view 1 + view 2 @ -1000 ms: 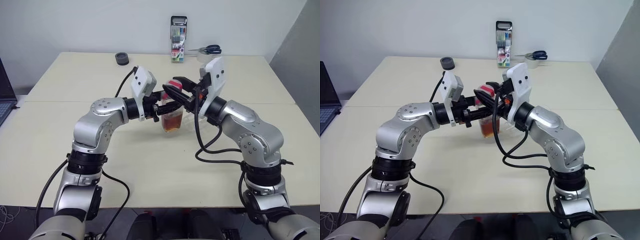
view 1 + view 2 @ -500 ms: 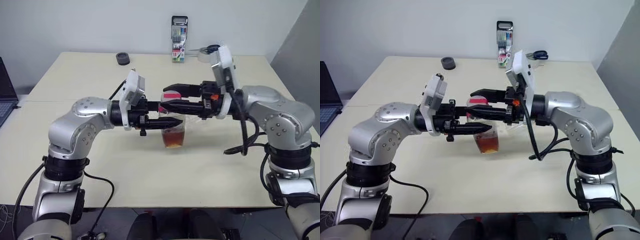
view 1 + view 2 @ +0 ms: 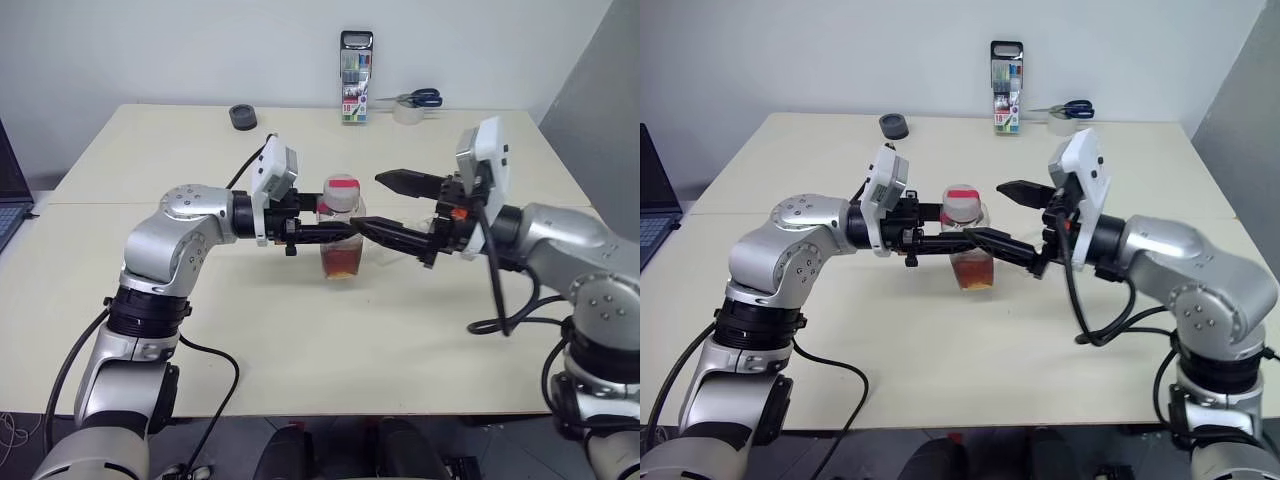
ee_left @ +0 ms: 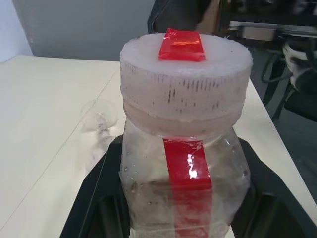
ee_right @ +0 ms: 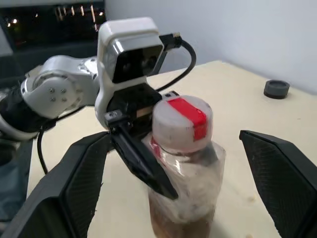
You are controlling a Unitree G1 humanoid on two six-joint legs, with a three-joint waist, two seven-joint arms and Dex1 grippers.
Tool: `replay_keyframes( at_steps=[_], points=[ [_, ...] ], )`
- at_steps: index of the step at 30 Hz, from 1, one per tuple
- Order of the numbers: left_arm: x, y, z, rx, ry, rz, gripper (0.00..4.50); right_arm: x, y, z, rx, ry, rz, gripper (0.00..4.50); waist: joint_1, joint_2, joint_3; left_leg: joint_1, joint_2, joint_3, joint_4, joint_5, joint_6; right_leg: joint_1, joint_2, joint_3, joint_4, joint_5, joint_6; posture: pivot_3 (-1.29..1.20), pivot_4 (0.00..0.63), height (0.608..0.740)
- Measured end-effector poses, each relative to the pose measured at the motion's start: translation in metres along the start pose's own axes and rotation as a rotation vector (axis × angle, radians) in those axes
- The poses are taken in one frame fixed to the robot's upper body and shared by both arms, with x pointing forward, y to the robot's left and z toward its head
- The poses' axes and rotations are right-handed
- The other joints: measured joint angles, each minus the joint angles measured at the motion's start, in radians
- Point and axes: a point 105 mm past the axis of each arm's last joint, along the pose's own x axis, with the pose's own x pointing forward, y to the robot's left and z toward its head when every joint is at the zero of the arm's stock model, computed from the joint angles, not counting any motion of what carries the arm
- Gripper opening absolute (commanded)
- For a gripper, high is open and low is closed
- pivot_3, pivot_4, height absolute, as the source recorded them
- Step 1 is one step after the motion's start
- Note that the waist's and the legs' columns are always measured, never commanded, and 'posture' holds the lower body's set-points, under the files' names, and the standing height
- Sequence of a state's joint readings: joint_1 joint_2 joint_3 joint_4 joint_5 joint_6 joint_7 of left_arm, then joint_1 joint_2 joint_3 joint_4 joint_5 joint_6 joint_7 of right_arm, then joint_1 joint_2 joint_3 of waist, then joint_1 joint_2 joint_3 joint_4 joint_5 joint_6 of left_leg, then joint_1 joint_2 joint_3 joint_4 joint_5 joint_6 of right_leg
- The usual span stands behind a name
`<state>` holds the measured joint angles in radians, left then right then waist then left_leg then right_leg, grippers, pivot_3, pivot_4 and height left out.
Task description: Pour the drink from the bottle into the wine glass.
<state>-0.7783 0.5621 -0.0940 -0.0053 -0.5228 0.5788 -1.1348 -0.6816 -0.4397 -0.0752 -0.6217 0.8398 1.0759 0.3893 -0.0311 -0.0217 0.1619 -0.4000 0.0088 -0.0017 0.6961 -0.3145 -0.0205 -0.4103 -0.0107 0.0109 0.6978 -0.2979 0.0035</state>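
Observation:
The bottle point(image 3: 341, 232) is upright at the table's middle, its whitish cap point(image 3: 341, 191) with the red strip still on. The reddish-brown drink point(image 3: 342, 262) fills its lower part. My left gripper point(image 3: 345, 232) reaches in from the left and is shut on the bottle's body; its black fingers point(image 4: 101, 198) flank the bottle. My right gripper point(image 3: 366, 203) stands open just right of the cap, with wide-spread fingers point(image 5: 280, 171) that touch nothing. The wine glass point(image 4: 99, 114) is on the table to the right of the bottle.
A marker pack point(image 3: 357, 78) stands at the back edge, with scissors point(image 3: 415, 98) and a tape roll point(image 3: 407, 112) to its right. A small black round object point(image 3: 243, 117) lies at the back left. A laptop point(image 3: 8, 195) sits at the left edge.
My right gripper has opened wide and pulled back to the right, away from the cap it was closed around. My left gripper keeps its hold on the bottle.

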Motion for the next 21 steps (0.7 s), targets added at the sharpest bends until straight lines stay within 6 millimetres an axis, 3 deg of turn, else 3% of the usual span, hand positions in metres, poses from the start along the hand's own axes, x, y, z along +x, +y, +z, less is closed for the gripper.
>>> replay_keyframes(
  at_steps=[6,11,14,18,21],
  points=[
    [0.003,0.002,0.000,-0.008,-0.014,0.027,2.07,0.022,-0.011,-0.005,-0.004,-0.019,-0.201,4.47,0.000,0.000,0.000,0.000,0.000,0.000,0.000,0.002,-0.003,0.000,0.000,0.000,0.000,0.000,0.000,0.00,0.150,0.740],
    [0.003,0.002,0.000,-0.010,-0.014,0.023,2.07,0.026,-0.011,-0.002,-0.012,-0.038,-0.227,4.47,0.001,0.000,0.000,0.000,0.000,0.000,0.000,0.002,-0.003,0.000,0.000,0.000,0.000,0.000,0.000,0.00,0.150,0.740],
    [0.004,0.002,0.000,-0.009,-0.014,0.022,2.07,0.026,-0.010,-0.001,-0.012,-0.041,-0.220,3.91,0.000,0.000,0.000,0.000,0.000,0.000,0.000,0.002,-0.003,0.000,0.000,0.000,0.000,0.000,0.000,0.00,0.150,0.740],
    [0.004,0.002,0.000,-0.009,-0.013,0.021,2.07,0.028,-0.003,-0.001,-0.004,-0.043,-0.172,2.52,0.000,0.000,0.000,0.000,0.000,0.000,0.000,0.002,-0.003,0.000,0.000,0.000,0.000,0.000,0.000,0.00,0.150,0.740],
    [0.004,0.001,0.000,-0.008,-0.012,0.018,2.07,0.028,0.000,-0.001,-0.013,-0.038,-0.155,1.82,0.000,0.000,0.000,0.000,0.000,0.000,0.000,0.000,-0.001,0.000,0.000,0.000,0.000,0.000,0.000,0.00,0.150,0.740]
  ],
)
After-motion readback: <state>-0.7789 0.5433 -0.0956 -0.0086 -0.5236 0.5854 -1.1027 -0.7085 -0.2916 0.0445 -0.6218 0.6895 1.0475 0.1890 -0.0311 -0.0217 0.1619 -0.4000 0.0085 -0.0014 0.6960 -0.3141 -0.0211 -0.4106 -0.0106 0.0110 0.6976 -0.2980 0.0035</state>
